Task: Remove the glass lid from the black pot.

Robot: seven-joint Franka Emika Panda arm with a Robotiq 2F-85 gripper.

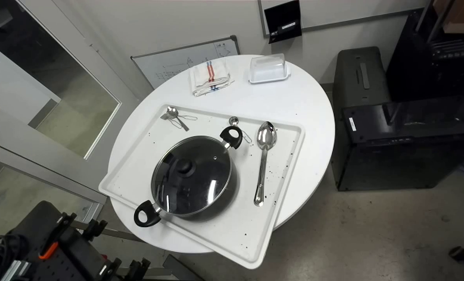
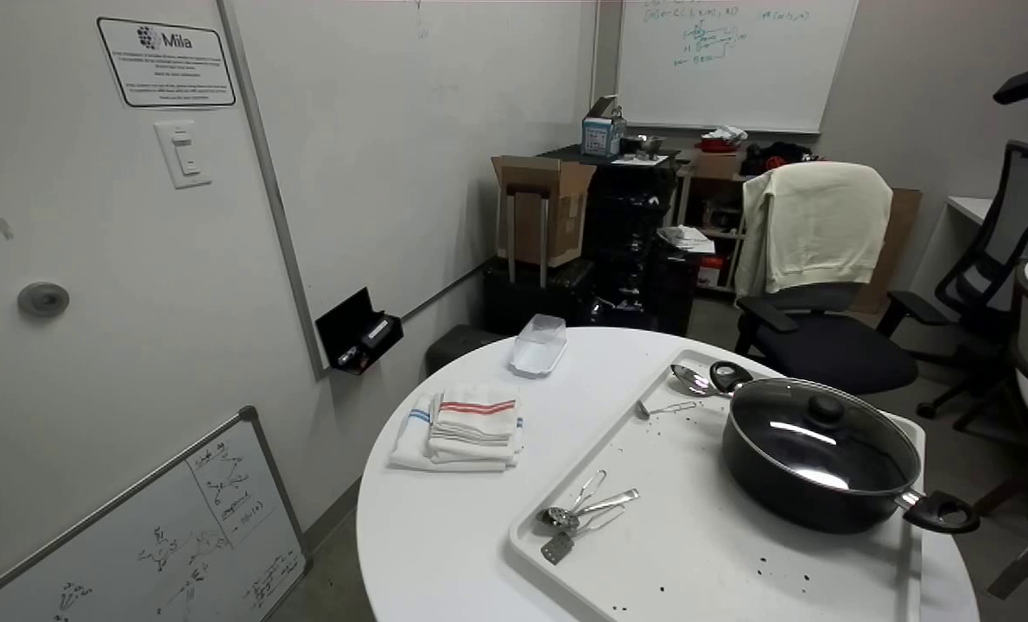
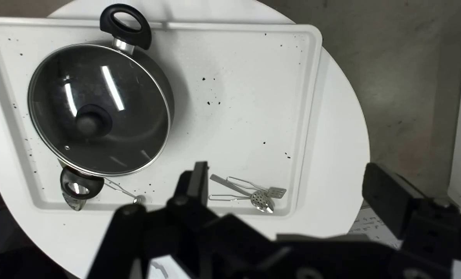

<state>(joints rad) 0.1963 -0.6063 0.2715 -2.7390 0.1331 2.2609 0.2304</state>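
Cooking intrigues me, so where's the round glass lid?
In an exterior view, the lid covers the round black pot, left of the long metal spoon.

The pot point(image 2: 790, 491) is black, handles point(image 1: 152, 214) included. Over it, the glass lid point(image 2: 825, 442) is clear and silver-rimmed, its knob point(image 2: 825, 409) black. Beneath the pot, the tray point(image 1: 247, 226) is white, speckled with black; the spoon point(image 1: 262, 164) beside the pot is silver. Well apart from the pot, folded towels point(image 2: 475, 432) are white with red and blue stripes.
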